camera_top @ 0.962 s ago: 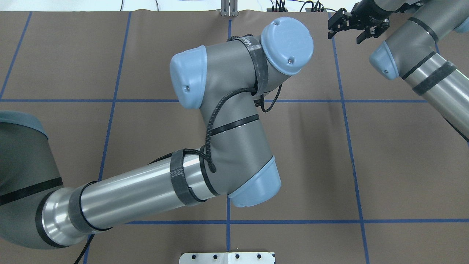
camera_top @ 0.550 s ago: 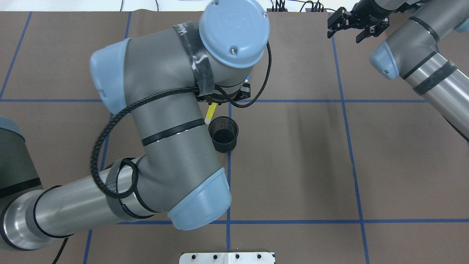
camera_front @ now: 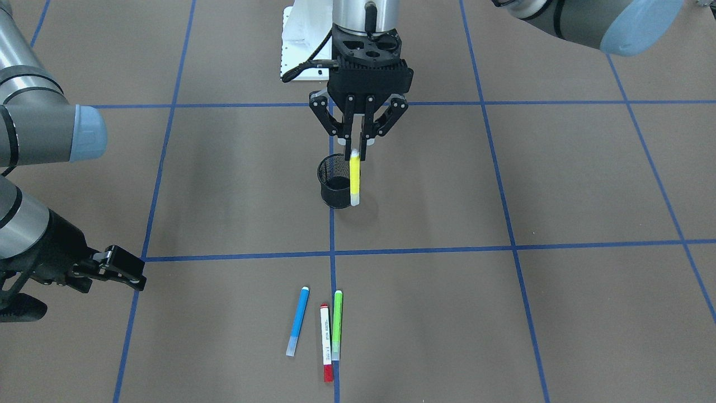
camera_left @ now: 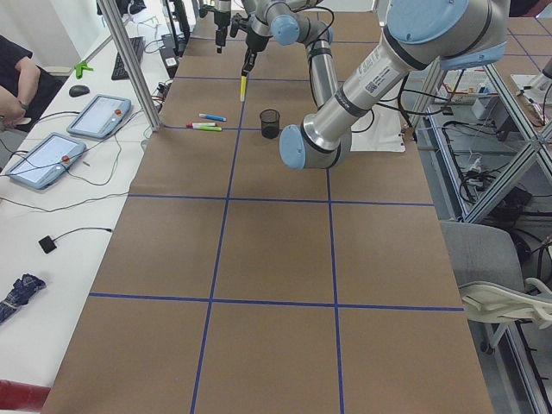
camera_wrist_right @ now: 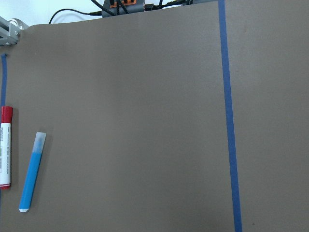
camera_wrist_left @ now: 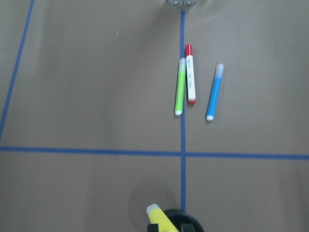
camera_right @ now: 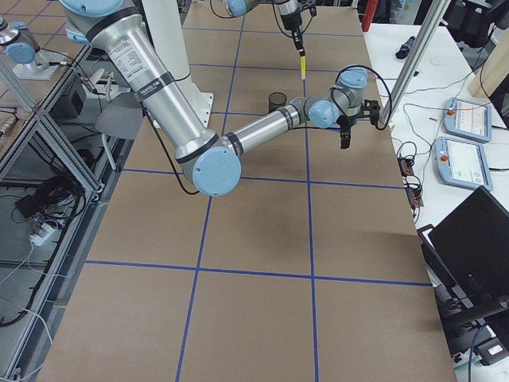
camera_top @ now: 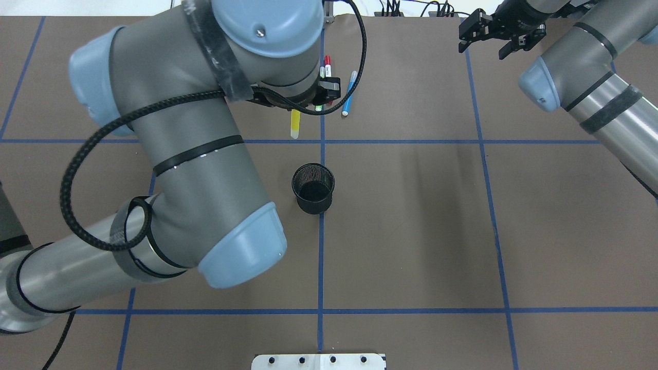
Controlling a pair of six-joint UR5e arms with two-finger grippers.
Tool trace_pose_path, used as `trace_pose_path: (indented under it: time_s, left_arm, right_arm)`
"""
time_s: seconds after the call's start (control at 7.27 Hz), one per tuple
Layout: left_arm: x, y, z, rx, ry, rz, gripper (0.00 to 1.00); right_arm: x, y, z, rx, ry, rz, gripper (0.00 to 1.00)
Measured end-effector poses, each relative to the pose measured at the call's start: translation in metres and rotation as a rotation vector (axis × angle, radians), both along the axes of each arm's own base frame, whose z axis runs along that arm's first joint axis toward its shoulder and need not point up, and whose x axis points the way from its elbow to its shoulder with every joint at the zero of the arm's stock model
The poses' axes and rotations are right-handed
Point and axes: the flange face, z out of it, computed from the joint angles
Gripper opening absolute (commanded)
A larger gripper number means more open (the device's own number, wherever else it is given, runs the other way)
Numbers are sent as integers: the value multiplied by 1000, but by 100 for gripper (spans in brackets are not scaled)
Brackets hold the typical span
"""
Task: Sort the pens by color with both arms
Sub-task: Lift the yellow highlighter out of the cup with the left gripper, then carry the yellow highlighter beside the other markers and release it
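Observation:
My left gripper is shut on the top of a yellow pen, which hangs upright in the air close beside the black mesh cup. From overhead the yellow pen shows just beyond the cup, and my wrist hides the fingers. Three pens lie together on the far side of the table: blue, white-barrelled with red ends and light green. My right gripper hovers open and empty at the far right edge.
The table is covered in brown paper with blue tape grid lines. My left arm's elbow hangs over the table's left half. In the exterior left view a person's arm and tablets sit beside the table.
My left arm has swung back toward the left and the far side, uncovering the cup. The yellow pen in its grip moved from the cup's rim toward the far side. The right arm stayed still.

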Motion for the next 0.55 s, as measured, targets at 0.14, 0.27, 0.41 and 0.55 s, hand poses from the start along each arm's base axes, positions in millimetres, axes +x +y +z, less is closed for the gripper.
trace_pose_path:
  time_s: [0.14, 0.27, 0.41, 0.55]
  left_arm:
    - [1, -24, 8, 37, 21, -49, 0]
    - [9, -48, 19, 82, 28, -119, 0]
    - [18, -70, 32, 136, 45, -200, 0]
    - [27, -90, 49, 182, 73, -288, 0]
  right_arm:
    - [0, 0, 1, -3, 2, 0, 100]
    - [0, 0, 0, -3, 5, 1, 100]
    - [2, 0, -5, 9, 12, 8, 100]
    - [3, 1, -13, 25, 19, 17, 100]
